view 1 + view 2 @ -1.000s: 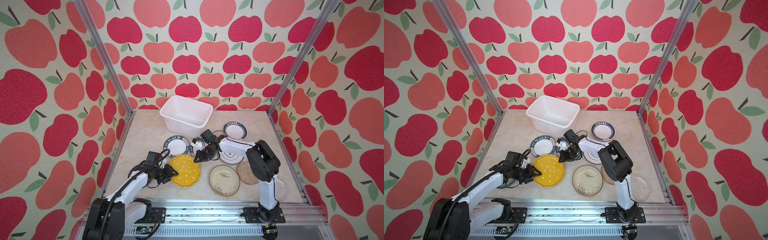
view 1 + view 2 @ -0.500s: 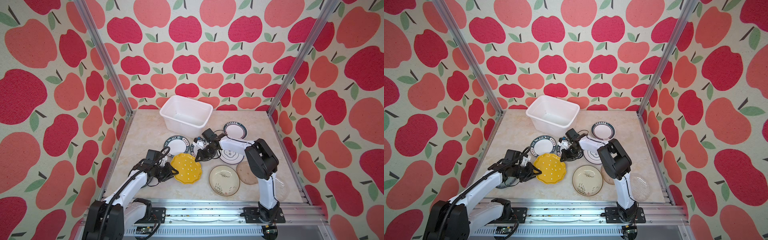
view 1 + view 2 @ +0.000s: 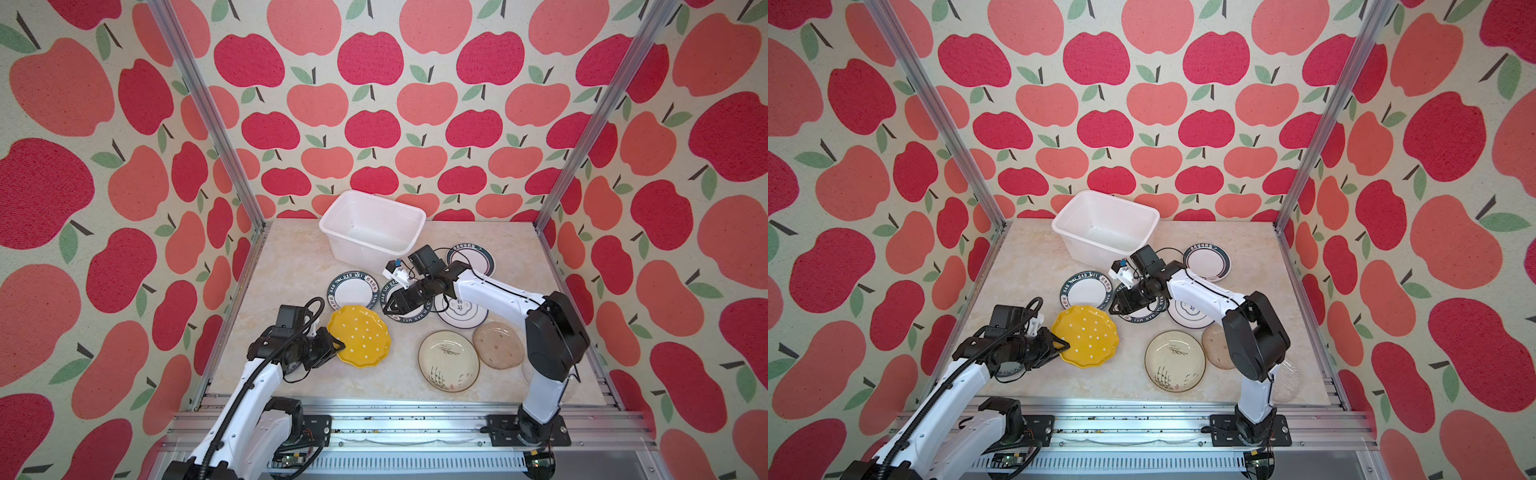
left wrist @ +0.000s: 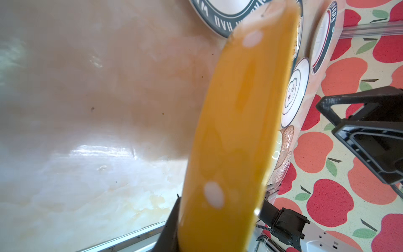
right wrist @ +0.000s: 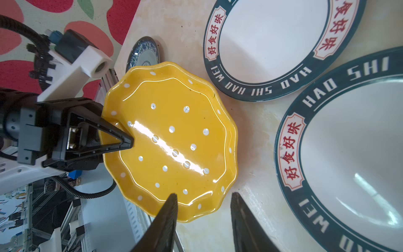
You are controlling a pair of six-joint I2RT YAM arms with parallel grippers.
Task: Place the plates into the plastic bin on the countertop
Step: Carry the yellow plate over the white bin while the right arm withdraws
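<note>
Right wrist cam: L fingers [image 5: 127,141] pinch yellow plate [image 5: 174,139] at its left rim; R fingers [image 5: 166,220] spread, empty, over desk [image 5: 250,122] and plate's near edge.

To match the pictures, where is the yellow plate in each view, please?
Top view: yellow plate, front, left of centre.
Top view: yellow plate, same spot.
Left wrist: yellow plate, blurred, edge-on, central.
Right wrist: yellow plate, whole, central.
Landmark: the lettered plate beside it.
</note>
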